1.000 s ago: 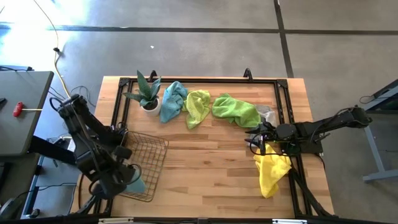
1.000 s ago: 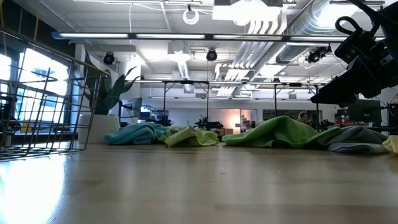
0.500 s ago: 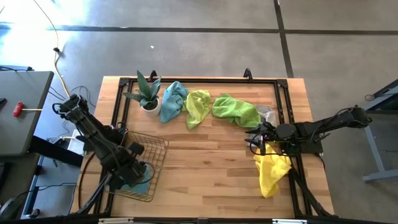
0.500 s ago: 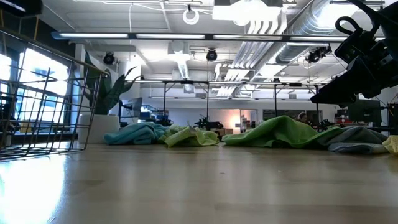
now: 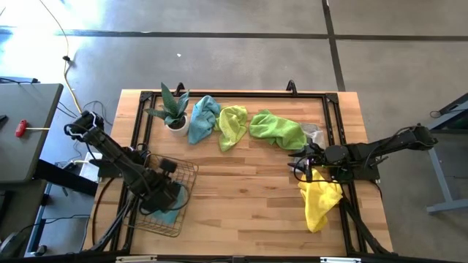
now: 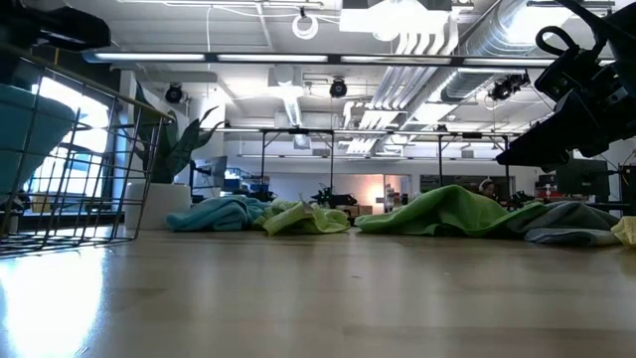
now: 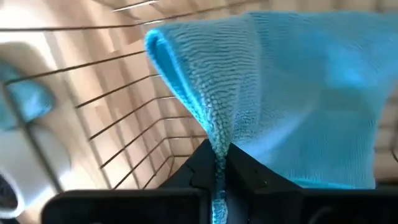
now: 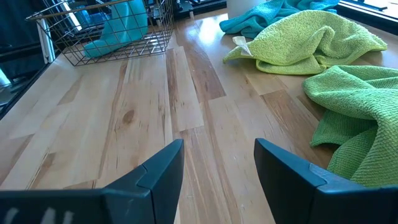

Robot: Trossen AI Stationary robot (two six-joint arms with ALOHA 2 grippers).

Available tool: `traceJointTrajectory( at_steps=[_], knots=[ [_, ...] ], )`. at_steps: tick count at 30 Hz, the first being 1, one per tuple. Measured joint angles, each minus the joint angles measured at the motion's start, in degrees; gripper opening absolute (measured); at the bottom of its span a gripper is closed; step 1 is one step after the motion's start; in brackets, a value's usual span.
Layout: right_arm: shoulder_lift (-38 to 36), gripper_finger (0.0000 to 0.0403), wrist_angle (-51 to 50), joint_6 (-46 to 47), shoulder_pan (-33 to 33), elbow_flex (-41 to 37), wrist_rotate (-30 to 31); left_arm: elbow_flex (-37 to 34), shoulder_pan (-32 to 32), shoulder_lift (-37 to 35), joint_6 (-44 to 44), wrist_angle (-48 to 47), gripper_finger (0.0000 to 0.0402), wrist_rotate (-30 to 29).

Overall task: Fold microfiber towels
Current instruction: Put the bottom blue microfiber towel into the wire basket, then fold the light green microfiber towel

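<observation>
My left gripper [image 5: 167,191] is over the dark wire basket [image 5: 189,172] at the table's near left, shut on a teal towel [image 5: 171,213] that shows inside the basket in the low view [image 6: 30,129]. My right gripper [image 8: 217,168] is open and empty at the table's right, just above the far end of a yellow towel [image 5: 320,203]. A second teal towel [image 5: 202,117], a lime towel [image 5: 232,126], a green towel [image 5: 276,130] and a grey towel [image 5: 314,134] lie crumpled in a row along the far side. My left gripper pinches the teal towel at a bunched edge [image 7: 217,163] between its two fingers. A fold [image 7: 163,53] runs away from the fingers, so more than one layer seems caught. The arm comes slanting from the table's left. The towel spreads out beyond the fingers inside the basket.
A small potted plant [image 5: 174,109] stands at the far left beside the towels. A black frame [image 5: 241,93] runs round the tabletop. The bare wooden middle of the table [image 5: 241,190] lies between basket and yellow towel.
My left gripper has gone from the table's near left corner toward the right and far edges, in over the basket, carrying the teal towel. The towel has come into the low view behind the basket's wires.
</observation>
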Motion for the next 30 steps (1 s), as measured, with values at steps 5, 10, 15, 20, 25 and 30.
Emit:
traceJointTrajectory(
  at_steps=[5,10,15,20,25,30],
  knots=[
    [-0.02,0.0188,0.0,0.0,0.01,0.0,-0.01,0.0,0.78,0.0,-6.3,-0.27,0.0057,-3.34],
    [-0.02,0.0188,0.0,0.0,0.0,0.0,-0.02,0.0,0.71,0.0,-9.35,-0.25,0.0114,-3.25],
    [0.0,0.0188,0.01,0.0,0.01,0.0,0.0,3.12,0.36,-0.33,-9.54,-3.21,0.0156,-7.09],
    [0.0,0.0188,0.02,0.0,0.02,0.0,0.0,10.96,-0.54,-0.37,-8.72,-6.12,0.0167,-18.75],
    [-0.01,0.0188,0.01,0.0,0.01,0.0,-0.01,14.85,2.3,-0.37,-8.06,-0.76,0.0161,-31.5],
    [-0.01,0.0188,0.0,0.0,0.02,0.0,0.0,14.99,11.12,0.24,-6.83,11.06,0.0155,-31.98]
  ],
)
